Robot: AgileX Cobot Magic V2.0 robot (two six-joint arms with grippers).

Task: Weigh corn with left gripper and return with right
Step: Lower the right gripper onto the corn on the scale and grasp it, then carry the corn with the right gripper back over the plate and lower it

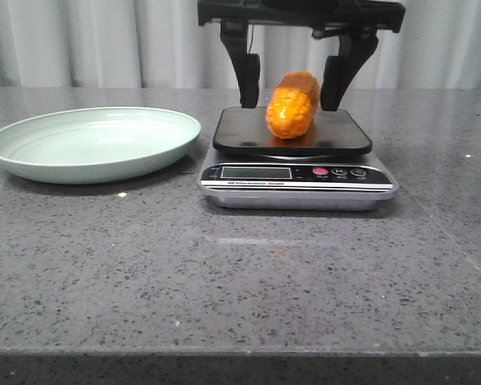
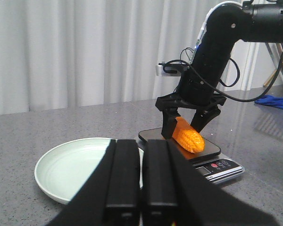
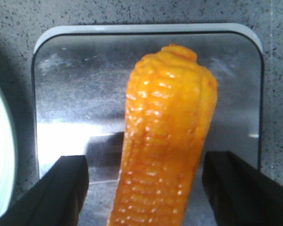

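**Q:** Scale first, since it sits nearest. What is on it?

**A:** The scale (image 1: 297, 164) stands on the desk (image 1: 240, 281) with its display facing forward. The corn (image 1: 293, 104) lies on the scale's black platform, one end toward the front edge, the other pointing away and looking raised.

**Q:** And the right hand?

**A:** The right hand (image 1: 291, 80) hangs over the scale's platform with its jaws spread, one finger on each side of the corn. In the right wrist view there is a clear gap between the corn (image 3: 165, 146) and either finger, so nothing is gripped. That straddle looks like preparation for closing on the cob and carrying it back.

**Q:** Where would it go?

**A:** Likely the pale green plate (image 1: 96, 144) beside the scale, to its left.

**Q:** The left hand?

**A:** The left hand (image 2: 140, 188) is held off the scale, on the plate's side, fingers pressed together and holding nothing, probably to leave room.
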